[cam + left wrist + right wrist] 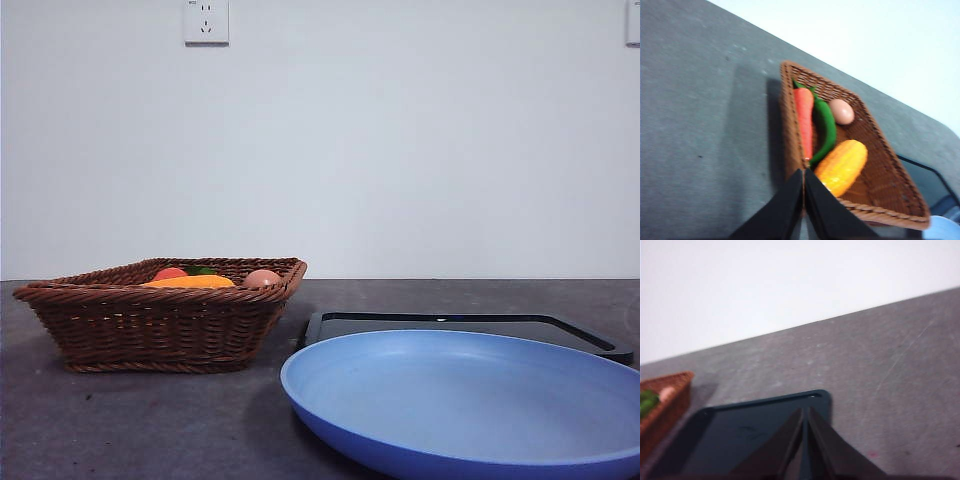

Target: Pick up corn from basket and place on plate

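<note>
Two claws, both pinched closed, neither holding anything: my left gripper (804, 172) hovers short of the basket (892, 192), my right gripper (805, 412) waits short of the black tray (740, 427). Corn (842, 166) lies inside beside the green pepper (826, 127). Looks light, stiff, ribbed; I'd grip across its fat middle. Plate (470, 405) sits empty.

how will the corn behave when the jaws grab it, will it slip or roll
The corn looks like smooth, glossy plastic, so it may slip. Its plump, tapered shape could squirt out of a squeeze near an end. Being round, it would probably roll once set on the plate.
</note>
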Controlling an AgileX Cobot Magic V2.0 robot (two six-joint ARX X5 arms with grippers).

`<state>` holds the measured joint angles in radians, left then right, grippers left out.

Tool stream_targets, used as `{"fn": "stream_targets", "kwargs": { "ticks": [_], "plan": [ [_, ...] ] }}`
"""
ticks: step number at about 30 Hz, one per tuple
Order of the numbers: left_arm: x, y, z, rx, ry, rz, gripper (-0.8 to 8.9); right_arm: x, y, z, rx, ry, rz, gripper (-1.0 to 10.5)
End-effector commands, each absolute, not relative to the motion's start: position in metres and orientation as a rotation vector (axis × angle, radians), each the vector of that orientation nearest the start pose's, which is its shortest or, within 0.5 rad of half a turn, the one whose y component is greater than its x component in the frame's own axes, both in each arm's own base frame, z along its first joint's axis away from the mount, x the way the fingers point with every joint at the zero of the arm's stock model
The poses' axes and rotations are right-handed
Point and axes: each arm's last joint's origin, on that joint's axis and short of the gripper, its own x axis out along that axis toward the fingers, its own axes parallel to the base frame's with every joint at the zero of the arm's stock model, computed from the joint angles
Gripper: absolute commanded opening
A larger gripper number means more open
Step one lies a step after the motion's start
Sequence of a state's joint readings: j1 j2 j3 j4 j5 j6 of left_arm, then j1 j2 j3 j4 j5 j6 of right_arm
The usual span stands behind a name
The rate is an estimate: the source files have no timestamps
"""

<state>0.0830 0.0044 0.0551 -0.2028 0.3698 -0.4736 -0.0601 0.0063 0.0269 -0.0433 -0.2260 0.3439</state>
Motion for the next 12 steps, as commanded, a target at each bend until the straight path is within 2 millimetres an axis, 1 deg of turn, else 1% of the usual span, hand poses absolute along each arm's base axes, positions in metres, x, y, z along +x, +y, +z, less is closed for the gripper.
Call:
{"fn": "stream_targets", "kwargs": {
  "ticks": [1,6,12],
  "plan": [
    [0.088,-0.004,0.183,-0.526,0.167,-0.283,0.07,0.092,0.001,0.186,0.429,0.014,0.178,0.0],
    [0.086,-0.005,0.206,-0.53,0.174,-0.33,0.07,0.085,0.002,0.212,0.433,0.04,0.177,0.0],
    [0.088,-0.007,0.232,-0.495,0.271,-0.403,0.07,0.081,0.004,0.252,0.385,0.153,0.242,0.0]
  ]
}}
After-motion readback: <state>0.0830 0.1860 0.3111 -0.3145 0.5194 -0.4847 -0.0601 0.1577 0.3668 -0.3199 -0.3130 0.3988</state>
